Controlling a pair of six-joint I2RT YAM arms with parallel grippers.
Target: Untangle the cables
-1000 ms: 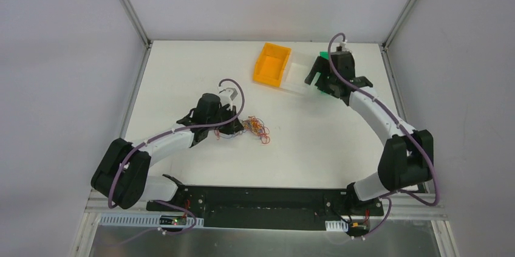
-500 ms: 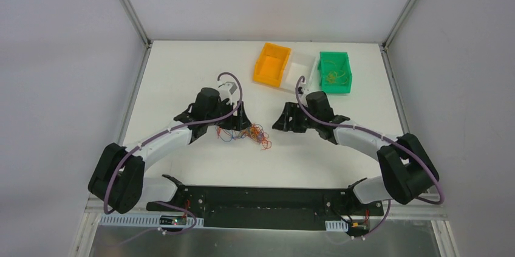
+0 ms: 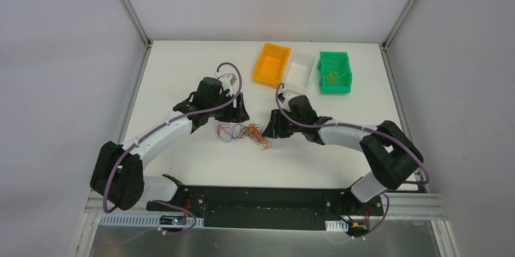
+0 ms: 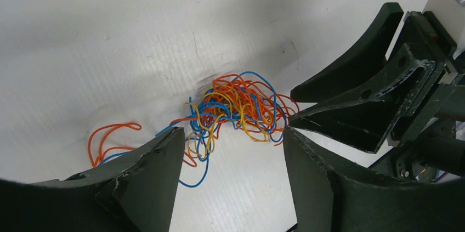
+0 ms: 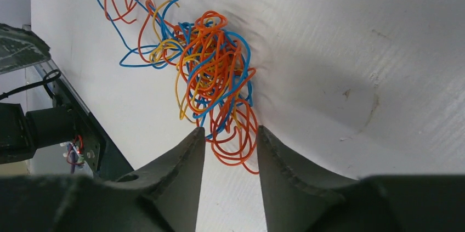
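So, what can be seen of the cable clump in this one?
The cables are hair-thin, curly wires, mostly orange and blue with some yellow, knotted into one small clump lying on the white table. A few orange and blue loops trail off one side. The open right gripper straddles orange loops at one end; the left gripper stands open by the other.

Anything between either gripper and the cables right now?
Nothing visible. The cables lie on the bare table. The left gripper has its open jaws just by the clump, and the right gripper has its jaws straddling the clump's orange loops.
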